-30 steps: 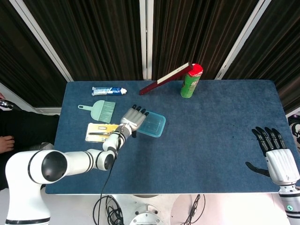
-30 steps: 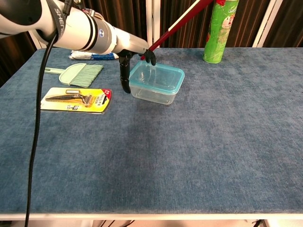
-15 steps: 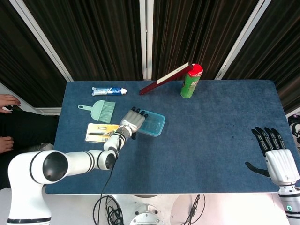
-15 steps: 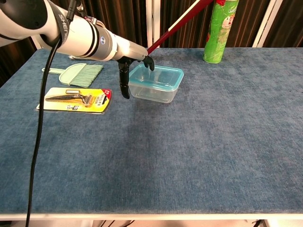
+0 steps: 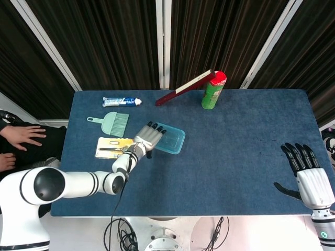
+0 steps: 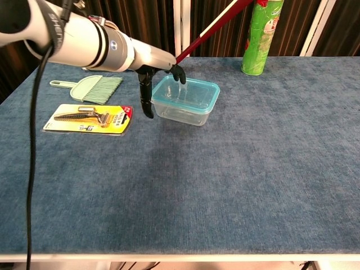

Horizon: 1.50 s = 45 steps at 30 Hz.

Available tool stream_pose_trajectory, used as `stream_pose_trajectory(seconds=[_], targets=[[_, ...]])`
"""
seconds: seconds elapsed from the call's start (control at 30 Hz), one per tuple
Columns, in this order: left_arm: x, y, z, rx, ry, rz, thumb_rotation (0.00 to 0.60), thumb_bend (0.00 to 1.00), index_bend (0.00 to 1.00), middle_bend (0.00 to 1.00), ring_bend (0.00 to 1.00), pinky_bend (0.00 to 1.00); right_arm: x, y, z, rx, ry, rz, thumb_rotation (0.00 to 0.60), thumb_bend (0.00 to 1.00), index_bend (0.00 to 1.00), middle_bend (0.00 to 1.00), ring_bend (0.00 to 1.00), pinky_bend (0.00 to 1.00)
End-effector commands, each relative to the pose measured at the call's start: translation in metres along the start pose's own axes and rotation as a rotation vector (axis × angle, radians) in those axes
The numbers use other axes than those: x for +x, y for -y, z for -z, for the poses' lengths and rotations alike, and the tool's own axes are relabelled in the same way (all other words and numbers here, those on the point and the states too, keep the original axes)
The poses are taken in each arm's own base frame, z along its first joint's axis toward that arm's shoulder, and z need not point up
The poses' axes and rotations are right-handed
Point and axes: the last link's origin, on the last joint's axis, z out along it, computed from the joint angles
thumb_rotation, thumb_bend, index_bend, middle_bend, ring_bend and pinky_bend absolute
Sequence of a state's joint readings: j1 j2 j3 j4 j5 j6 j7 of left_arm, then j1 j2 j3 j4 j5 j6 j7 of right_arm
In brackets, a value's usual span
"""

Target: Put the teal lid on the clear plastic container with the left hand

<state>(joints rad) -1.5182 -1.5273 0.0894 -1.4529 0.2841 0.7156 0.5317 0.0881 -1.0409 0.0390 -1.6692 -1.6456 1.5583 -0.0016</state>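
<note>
My left arm reaches from the near left corner forward and inward, forearm low and angled toward the middle of the bench. My left hand (image 5: 148,137) is palm-down, dark fingers (image 6: 179,73) spread and extended ahead, thumb hanging straight down at the near side; nothing is held between them. My right arm stays at the far right edge, only the wrist showing. My right hand (image 5: 308,175) sits upright, back facing up, fingers straight and slightly fanned, thumb out to the side, holding nothing.
</note>
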Motion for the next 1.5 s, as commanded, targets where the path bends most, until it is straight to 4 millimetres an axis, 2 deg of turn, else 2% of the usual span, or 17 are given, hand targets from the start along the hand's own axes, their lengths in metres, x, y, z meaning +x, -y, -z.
stream_pose_trajectory(seconds=[0.03, 0.23, 0.37, 0.8, 1.27, 1.5], targets=[[0.004, 0.002, 0.019, -0.027, -0.055, 0.014, 0.6, 0.07, 0.12, 0.07, 0.0, 0.01, 0.0, -0.001, 0.002, 0.0, 0.0, -0.006, 0.6, 0.03, 0.0, 0.07, 0.0, 0.0], [-0.009, 0.001, 0.043, -0.062, -0.063, -0.011, 0.6, 0.07, 0.14, 0.08, 0.0, 0.02, 0.001, -0.002, 0.005, 0.004, -0.006, -0.009, 0.6, 0.03, 0.0, 0.07, 0.0, 0.0], [-0.019, -0.001, 0.051, -0.073, -0.049, -0.054, 0.6, 0.06, 0.16, 0.08, 0.0, 0.02, 0.0, -0.001, 0.004, 0.012, -0.005, -0.009, 0.6, 0.03, 0.0, 0.07, 0.0, 0.0], [-0.042, 0.006, 0.041, -0.016, 0.012, -0.091, 0.6, 0.06, 0.18, 0.09, 0.0, 0.02, -0.002, 0.001, 0.002, 0.017, 0.002, -0.007, 0.6, 0.03, 0.0, 0.06, 0.0, 0.0], [-0.047, 0.0, 0.038, -0.023, 0.022, -0.096, 0.6, 0.06, 0.18, 0.09, 0.0, 0.02, -0.003, 0.002, 0.002, 0.015, 0.006, -0.007, 0.6, 0.03, 0.0, 0.06, 0.0, 0.0], [-0.028, -0.004, 0.044, -0.045, -0.078, -0.043, 0.6, 0.06, 0.18, 0.09, 0.0, 0.02, -0.002, 0.001, 0.003, 0.012, 0.001, -0.008, 0.6, 0.03, 0.0, 0.06, 0.0, 0.0]])
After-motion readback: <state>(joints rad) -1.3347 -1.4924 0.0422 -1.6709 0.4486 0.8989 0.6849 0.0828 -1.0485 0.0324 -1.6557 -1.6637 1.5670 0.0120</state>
